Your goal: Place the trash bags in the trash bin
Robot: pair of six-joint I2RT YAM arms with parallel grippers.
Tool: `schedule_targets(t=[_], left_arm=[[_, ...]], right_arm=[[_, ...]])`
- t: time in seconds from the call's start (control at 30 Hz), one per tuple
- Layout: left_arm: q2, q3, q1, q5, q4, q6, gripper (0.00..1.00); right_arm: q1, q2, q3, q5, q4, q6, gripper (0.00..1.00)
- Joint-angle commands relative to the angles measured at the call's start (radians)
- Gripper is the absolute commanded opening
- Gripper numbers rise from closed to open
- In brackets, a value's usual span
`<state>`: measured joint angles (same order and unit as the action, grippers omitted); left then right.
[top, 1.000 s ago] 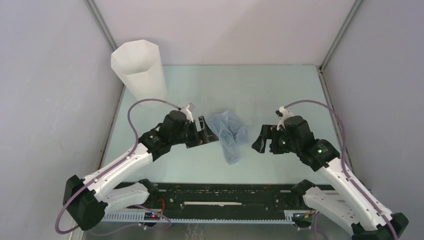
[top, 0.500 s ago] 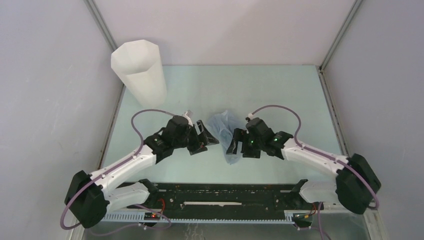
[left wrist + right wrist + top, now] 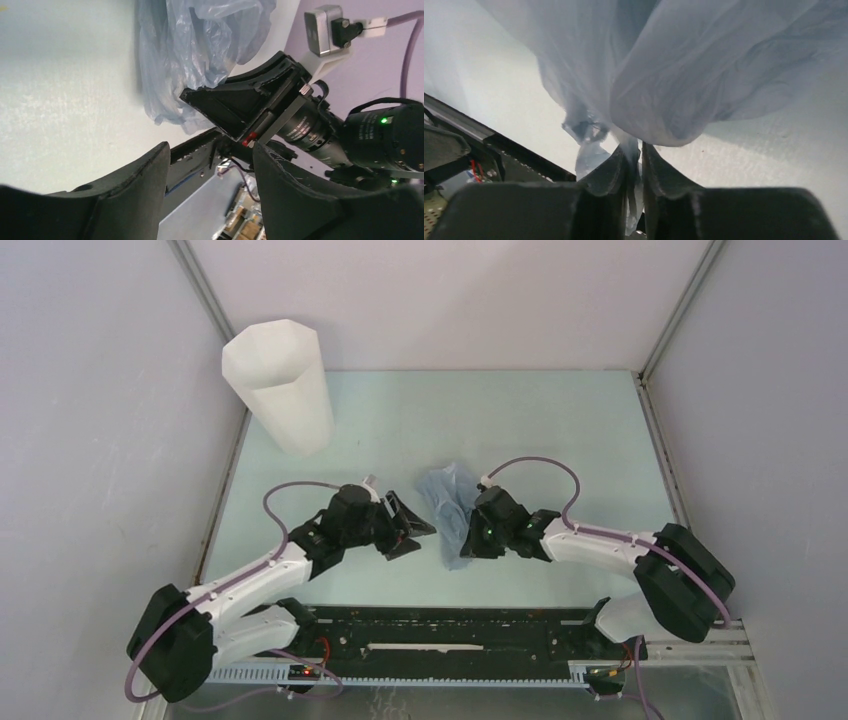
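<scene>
Crinkly translucent pale blue plastic bag point(image 3: 441, 490) lies mid-bench point(image 3: 560, 430), pinched at its 4 o'clock side by the closed right end effector point(image 3: 634, 150). The left end effector point(image 3: 210, 150), fingers apart and empty, sits at the bag's 9 o'clock. The faceted translucent white plastic bin point(image 3: 280, 390) stands upright at 10 o'clock.

No text, label, brand or number can be read in any view. The crinkled trash bag point(image 3: 443, 492) shows no legible print, and the trash bin point(image 3: 281, 390) looks plain.

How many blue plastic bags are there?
1. The crinkly pale blue plastic bag lies on the pale green table, its near end pinched in the right pincer. No other bag shows.
</scene>
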<state>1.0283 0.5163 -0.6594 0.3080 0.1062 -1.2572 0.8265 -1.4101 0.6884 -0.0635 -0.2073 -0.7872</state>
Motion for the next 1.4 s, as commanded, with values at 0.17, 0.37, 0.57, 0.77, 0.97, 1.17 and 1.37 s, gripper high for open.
schedule_targets(t=[0.17, 0.37, 0.57, 0.77, 0.97, 1.17, 1.37], left_arm=[[0.176, 0.004, 0.015, 0.123, -0.31, -0.155, 0.67], [0.335, 0.101, -0.04, 0.143, -0.322, -0.14, 0.63], [0.41, 0.175, -0.049, 0.118, -0.349, -0.134, 0.57], [0.327, 0.277, -0.092, 0.012, -0.088, 0.052, 0.67], [0.306, 0.342, -0.102, -0.013, 0.021, 0.153, 0.79], [0.379, 0.402, -0.128, 0.066, 0.039, 0.203, 0.83], [0.476, 0.498, -0.149, 0.088, 0.089, 0.262, 0.71]], right_arm=[[0.012, 0.105, -0.004, -0.047, 0.037, 0.104, 0.0], [0.015, 0.18, -0.005, -0.052, -0.012, 0.128, 0.0], [0.019, 0.224, -0.021, -0.056, -0.067, 0.151, 0.0], [0.019, 0.307, -0.053, -0.031, -0.117, 0.162, 0.0], [0.015, 0.358, -0.076, -0.006, -0.136, 0.167, 0.0], [0.008, 0.386, -0.077, -0.003, -0.152, 0.164, 0.0], [0.004, 0.394, -0.078, -0.018, -0.153, 0.169, 0.0]])
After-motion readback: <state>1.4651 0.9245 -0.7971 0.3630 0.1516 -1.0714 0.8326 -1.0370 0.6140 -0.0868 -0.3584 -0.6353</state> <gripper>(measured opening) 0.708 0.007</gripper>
